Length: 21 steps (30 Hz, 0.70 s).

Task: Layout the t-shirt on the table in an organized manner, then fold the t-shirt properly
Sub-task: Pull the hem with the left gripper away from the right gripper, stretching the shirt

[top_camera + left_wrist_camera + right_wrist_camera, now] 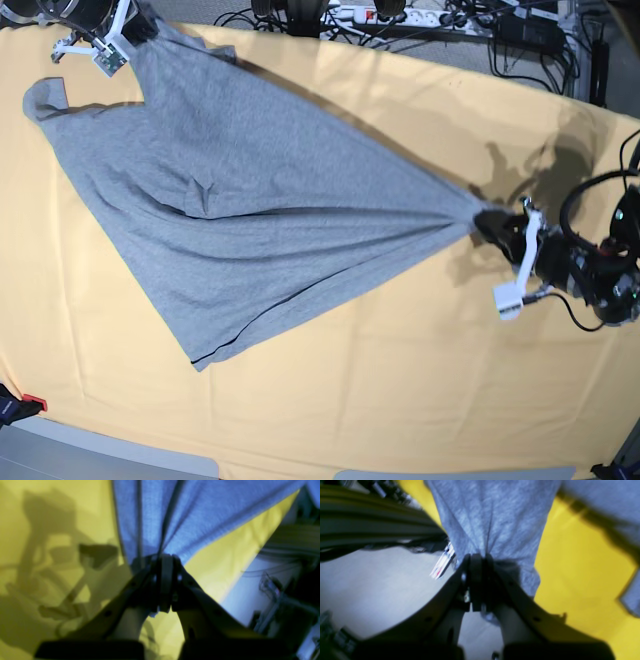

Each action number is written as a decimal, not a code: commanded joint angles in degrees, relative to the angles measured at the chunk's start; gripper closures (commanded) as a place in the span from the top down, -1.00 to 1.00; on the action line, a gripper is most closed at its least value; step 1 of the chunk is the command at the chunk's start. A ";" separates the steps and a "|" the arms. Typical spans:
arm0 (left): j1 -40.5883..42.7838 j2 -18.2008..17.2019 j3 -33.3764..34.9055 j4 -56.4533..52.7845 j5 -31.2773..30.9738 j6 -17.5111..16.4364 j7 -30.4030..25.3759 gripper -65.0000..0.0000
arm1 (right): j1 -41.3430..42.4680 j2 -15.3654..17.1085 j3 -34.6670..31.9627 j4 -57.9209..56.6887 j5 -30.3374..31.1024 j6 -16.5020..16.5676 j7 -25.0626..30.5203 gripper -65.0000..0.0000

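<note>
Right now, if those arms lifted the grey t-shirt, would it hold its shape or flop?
Probably flop: the t-shirt bunches into creases at the left end effector. It likely sags, since its unheld hem droops toward the table.

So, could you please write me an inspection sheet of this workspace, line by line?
Surface: table under yellow cloth, faint creases.
Job's things: grey t-shirt stretched between the arms, plain side up, one sleeve at far left.
Clutter: nothing seen on the cloth.
Grippers: left gripper jaws shut on a bunched shirt corner; right gripper jaws shut on another corner.
Cables: power strip and cables behind the far edge.
Surroundings: grey floor beside the table.
</note>
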 commanded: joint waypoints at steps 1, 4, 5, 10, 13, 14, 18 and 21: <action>-0.57 -1.99 -0.81 3.04 -0.88 -0.25 -0.38 -1.00 | -0.79 0.57 0.37 0.70 2.19 0.35 -1.49 -1.00; 1.49 -4.66 -0.81 8.94 -0.88 -0.25 -0.38 -1.00 | -0.81 0.57 0.37 0.70 6.21 1.07 -5.53 -1.00; 2.12 -5.46 -0.81 10.49 -0.88 -0.25 -0.38 -1.00 | -0.81 0.57 0.37 0.70 7.02 1.07 -6.51 -1.00; 5.35 -9.05 -0.79 16.59 -0.88 -0.25 -0.38 -1.00 | -1.77 0.59 0.37 0.70 9.14 1.62 -9.35 -1.00; 7.89 -10.95 -0.79 19.69 -0.88 -0.25 -0.38 -1.00 | -3.48 0.59 0.37 0.70 9.49 2.34 -11.06 -1.00; 8.74 -11.61 -0.79 20.74 -0.88 -0.25 -0.38 -1.00 | -3.91 0.59 0.37 0.70 9.49 2.34 -11.80 -1.00; 12.00 -14.60 -0.79 24.59 -0.88 -0.25 -0.38 -1.00 | -4.63 0.57 0.37 0.70 9.20 2.32 -12.95 -1.00; 14.23 -17.79 -0.79 27.21 -0.88 -0.25 -0.38 -1.00 | -4.76 0.59 0.37 0.70 8.85 2.32 -12.95 -1.00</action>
